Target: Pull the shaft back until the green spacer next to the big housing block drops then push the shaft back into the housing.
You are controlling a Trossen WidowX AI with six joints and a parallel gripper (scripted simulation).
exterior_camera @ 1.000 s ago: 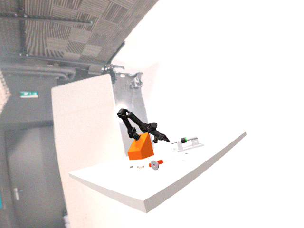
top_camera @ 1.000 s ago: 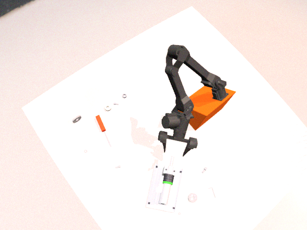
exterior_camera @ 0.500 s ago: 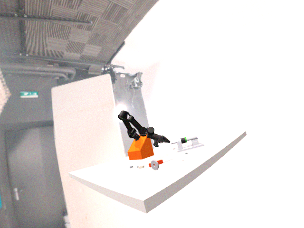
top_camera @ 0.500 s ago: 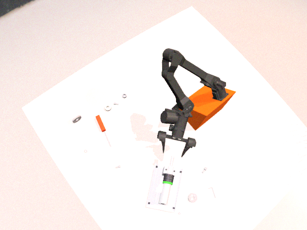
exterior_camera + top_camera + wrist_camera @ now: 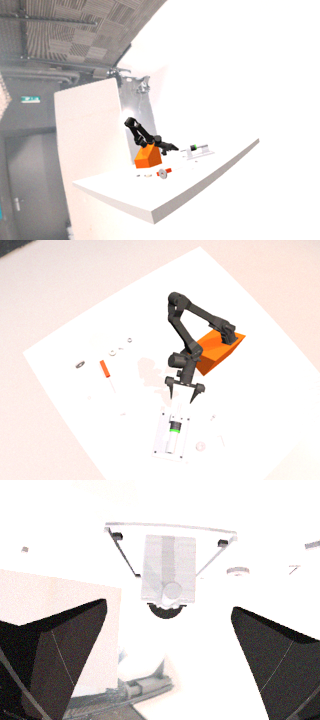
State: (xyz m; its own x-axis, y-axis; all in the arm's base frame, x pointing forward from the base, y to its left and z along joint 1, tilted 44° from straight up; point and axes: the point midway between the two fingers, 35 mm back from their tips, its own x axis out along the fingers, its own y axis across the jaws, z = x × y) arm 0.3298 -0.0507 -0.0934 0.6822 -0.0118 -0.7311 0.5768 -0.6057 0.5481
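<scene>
The white shaft (image 5: pixel 179 408) (image 5: pixel 184 150) (image 5: pixel 172 590) sticks out of the near support towards the arm. On it, black spacers (image 5: pixel 175 425) (image 5: pixel 192 148) (image 5: pixel 166 612) sit side by side, with the green spacer (image 5: pixel 174 431) (image 5: pixel 195 147) at their far end against the long white housing (image 5: pixel 172 442) (image 5: pixel 202 145). The green spacer is hidden in the wrist view. My gripper (image 5: pixel 180 400) (image 5: pixel 178 149) (image 5: pixel 171 608) is wide open and empty. Its fingertips are close to the shaft's free end, one to each side in the overhead view; contact cannot be made out.
The assembly stands on a pale base plate (image 5: pixel 160 437) (image 5: pixel 200 155). A red-handled screwdriver (image 5: pixel 104 368) (image 5: pixel 168 170), a dark ring (image 5: pixel 80 364) and pale rings lie to the left in the overhead view. A round part (image 5: pixel 200 446) (image 5: pixel 238 571) and a hex key lie right of the plate.
</scene>
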